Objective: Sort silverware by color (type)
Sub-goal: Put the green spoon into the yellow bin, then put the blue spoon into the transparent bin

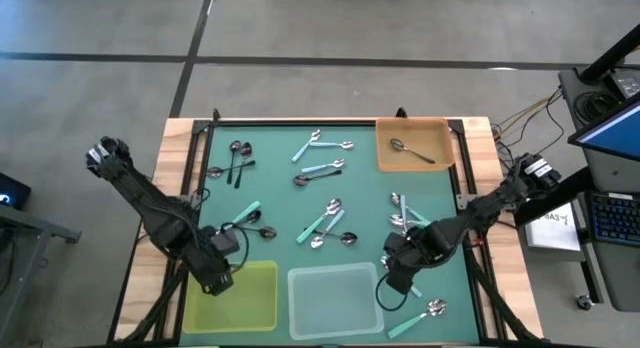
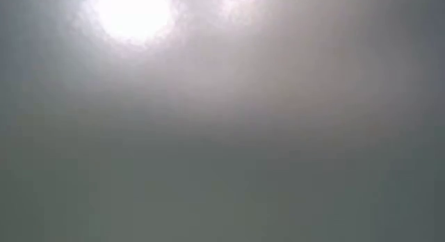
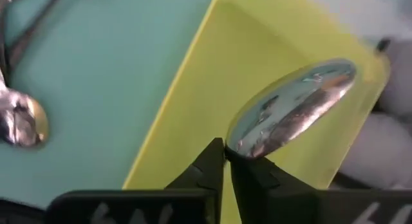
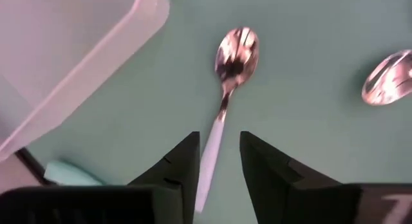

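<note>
High view first, with the yellow tray (image 1: pixel 258 300) as the landmark. Directly over its back left part hangs the left tool (image 1: pixel 217 278); the left wrist view shows its tips pinched shut on a spoon (image 3: pixel 293 108), the silver bowl held out above the yellow tray floor. The handle is hidden, so its colour cannot be told. Risk here: the grip sits right at the neck, so the spoon could pivot or slip and land on the rim or outside.

Right of the yellow tray sits the clear tray (image 1: pixel 333 300), and beyond it the right tool (image 1: pixel 393 280) is low over the green desk (image 1: pixel 275 183), fingers parted astride the pale handle of a light blue spoon (image 4: pixel 225 95). Not yet clamped; closing off-centre could flick the thin handle away. Other spoons lie scattered, some just behind the yellow tray, one black-handled spoon (image 1: pixel 410 151) in the orange tray (image 1: pixel 438 128).
</note>
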`<state>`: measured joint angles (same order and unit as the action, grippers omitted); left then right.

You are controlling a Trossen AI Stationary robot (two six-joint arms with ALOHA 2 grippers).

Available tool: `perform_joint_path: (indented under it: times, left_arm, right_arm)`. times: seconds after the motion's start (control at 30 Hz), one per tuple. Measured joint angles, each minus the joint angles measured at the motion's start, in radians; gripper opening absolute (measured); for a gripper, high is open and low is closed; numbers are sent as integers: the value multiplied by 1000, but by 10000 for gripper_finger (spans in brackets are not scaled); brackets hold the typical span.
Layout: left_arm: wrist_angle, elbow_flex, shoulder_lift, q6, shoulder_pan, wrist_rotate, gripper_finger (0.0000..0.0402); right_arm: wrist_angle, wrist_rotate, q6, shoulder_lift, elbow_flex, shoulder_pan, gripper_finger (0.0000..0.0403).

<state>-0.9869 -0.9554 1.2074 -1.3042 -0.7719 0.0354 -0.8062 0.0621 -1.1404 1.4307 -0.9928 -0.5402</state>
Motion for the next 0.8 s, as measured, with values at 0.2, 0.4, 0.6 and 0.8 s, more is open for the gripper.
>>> perform_joint_path:
  times: [0.2, 0.4, 0.6, 0.8]
  left_arm:
    - [6, -7, 80, 33, 1, -79, 69]
    - [-1, -107, 129, 145, 11, -40, 122]
    - [0, -235, 160, 213, 11, 63, 137]
    - [-21, -388, 199, 321, 11, 140, 131]
  right_arm:
    - [-2, 25, -66, 7, 0, -25, 139]
    - [-14, 43, -119, 74, 0, -25, 141]
    - [-13, 88, -96, 170, 0, -30, 126]
    - [-14, 118, -50, 224, -4, -32, 123]
